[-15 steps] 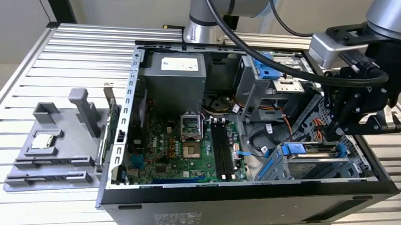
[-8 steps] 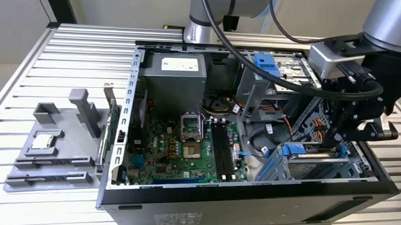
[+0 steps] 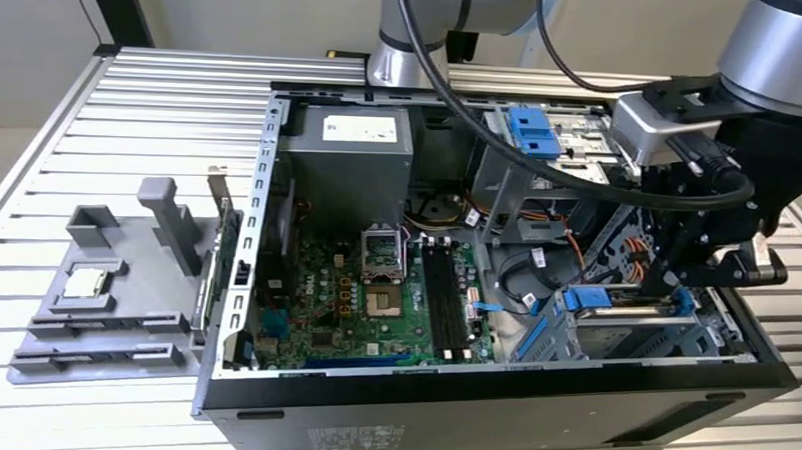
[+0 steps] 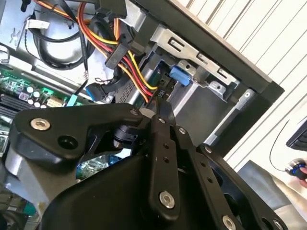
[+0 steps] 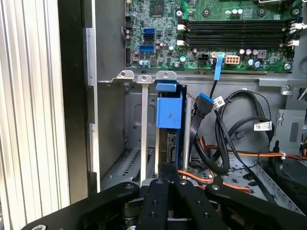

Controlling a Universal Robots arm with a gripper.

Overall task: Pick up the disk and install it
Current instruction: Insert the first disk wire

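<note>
exterior view: open computer case (image 3: 502,389) lies on the slatted counter (image 3: 139,86), and the arm reaches down into the drive cage at the exterior view's right. the disk (image 3: 612,304) stands on edge in that cage with its blue rail on top, and the tool (image 3: 669,279) is right over it. second wrist view: the tool (image 4: 160,108) has its fingers drawn together to a point, tips at the near end of the disk (image 4: 176,74), with orange and yellow cables (image 4: 129,67) just beside. first wrist view: the disk (image 5: 169,112) sits upright between the metal cage rails (image 5: 144,124), below the motherboard (image 5: 216,28). the tool (image 5: 168,184) is closed and touches the disk's near edge. we can't tell if it pinches anything or only presses. handling, our judgement: the disk is stiff, metal and dense for its size, with smooth sides that could slip. it is shock-sensitive, so no dropping or knocking. the blue plastic rail flexes, so it's better held across the long metal sides or the firm end, not the label face or the board side.
</note>
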